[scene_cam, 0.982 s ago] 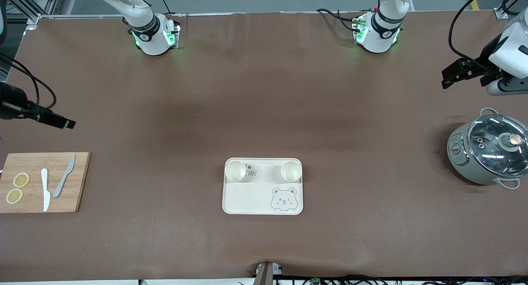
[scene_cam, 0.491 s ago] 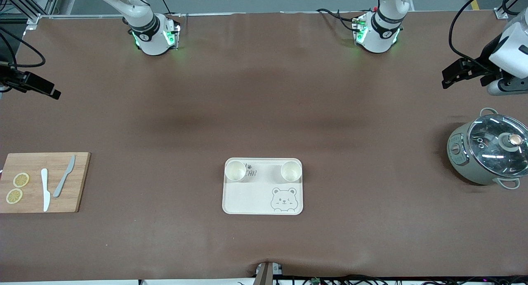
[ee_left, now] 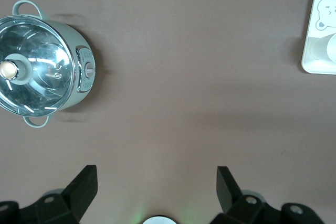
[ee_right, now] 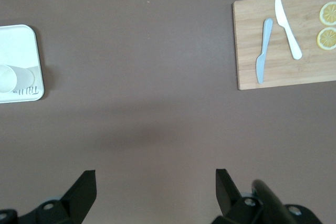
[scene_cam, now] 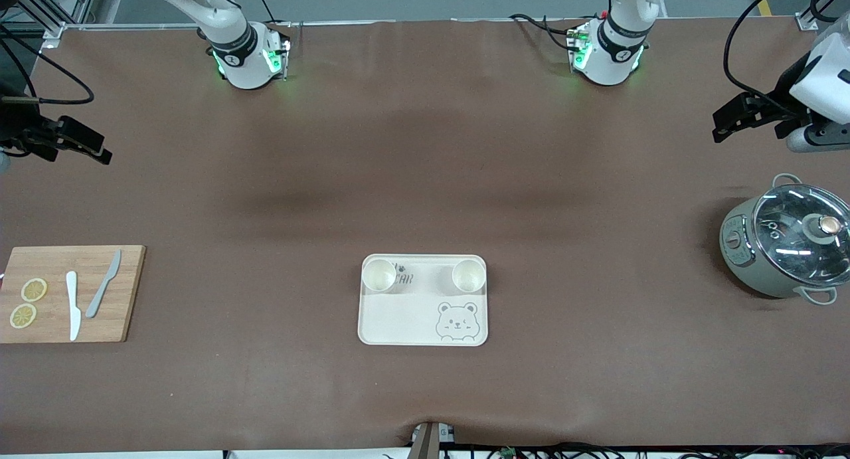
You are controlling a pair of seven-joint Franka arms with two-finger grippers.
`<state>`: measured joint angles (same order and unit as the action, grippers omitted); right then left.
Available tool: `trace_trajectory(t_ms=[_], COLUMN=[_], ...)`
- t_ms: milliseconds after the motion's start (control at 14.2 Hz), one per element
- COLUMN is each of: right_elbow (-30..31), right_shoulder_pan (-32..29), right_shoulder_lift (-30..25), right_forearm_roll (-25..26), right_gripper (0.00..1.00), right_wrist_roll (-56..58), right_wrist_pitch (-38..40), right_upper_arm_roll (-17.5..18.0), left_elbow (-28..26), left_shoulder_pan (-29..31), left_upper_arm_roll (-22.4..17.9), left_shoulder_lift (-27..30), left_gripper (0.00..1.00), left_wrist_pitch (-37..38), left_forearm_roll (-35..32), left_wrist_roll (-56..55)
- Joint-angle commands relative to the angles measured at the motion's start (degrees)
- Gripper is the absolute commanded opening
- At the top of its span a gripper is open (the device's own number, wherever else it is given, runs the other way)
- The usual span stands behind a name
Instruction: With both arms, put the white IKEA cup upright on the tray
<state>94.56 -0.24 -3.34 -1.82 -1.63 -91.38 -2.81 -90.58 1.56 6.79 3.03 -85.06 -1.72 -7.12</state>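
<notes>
Brown table, we note: 2 white cups (scene_cam: 380,275) (scene_cam: 469,275) stand upright on the tray (scene_cam: 412,319), mid-table. Left gripper (scene_cam: 730,123) and right gripper (scene_cam: 83,143) hang over the table ends, jaws spread, empty. We judge the task finished.

From high across the table we are looking down at the whole brown table (scene_cam: 425,180), facing the two arm bases along the view's top edge. The left wrist camera is pointing straight down from well above the tabletop, taking in the pot (ee_left: 44,66) and one edge of the tray (ee_left: 321,35). The right wrist camera is likewise looking straight down from height, catching the cutting board (ee_right: 286,38) and the tray's other edge (ee_right: 21,61). We are seeing the tray (scene_cam: 423,300) in all three views; both wrist views share only it.
</notes>
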Motion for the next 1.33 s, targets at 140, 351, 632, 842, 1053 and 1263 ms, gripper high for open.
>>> trace_trajectory(t_ms=[140,351,632,842,1053,1263], right_elbow=[-1.04,-0.95,-0.95,-0.95,-0.87,-0.78], right_shoulder_pan=[0.33,-0.46,-0.28,-0.37,-0.37,-0.46], right_shoulder_lift=[-0.7,-0.17,-0.09,-0.09,-0.09,-0.09], right_forearm_roll=[3.22,3.13,2.96,2.78,2.52,2.43], right_gripper=[1.0,1.0,1.0,1.0,1.0,1.0], right_wrist_roll=[0.75,0.84,0.67,0.58,0.58,0.58], right_wrist_pitch=[0.32,1.02,1.29,1.29,1.29,1.29], right_upper_arm_roll=[0.0,-0.26,-0.35,-0.35,-0.35,-0.35], left_elbow=[1.99,2.95,3.22,4.19,4.36,4.45], left_shoulder_pan=[0.11,0.19,0.2,0.28,0.28,0.11], left_upper_arm_roll=[-0.2,-0.55,-0.64,-0.9,-0.9,-0.82], left_shoulder_lift=[0.75,0.49,0.4,-0.3,-0.57,-0.48], left_gripper=[1.0,1.0,1.0,1.0,1.0,1.0], left_wrist_pitch=[0.16,0.16,0.34,0.51,1.22,2.27], left_forearm_roll=[0.4,0.4,1.01,0.31,0.31,0.31], left_wrist_roll=[0.27,0.62,1.06,0.71,0.71,0.71])
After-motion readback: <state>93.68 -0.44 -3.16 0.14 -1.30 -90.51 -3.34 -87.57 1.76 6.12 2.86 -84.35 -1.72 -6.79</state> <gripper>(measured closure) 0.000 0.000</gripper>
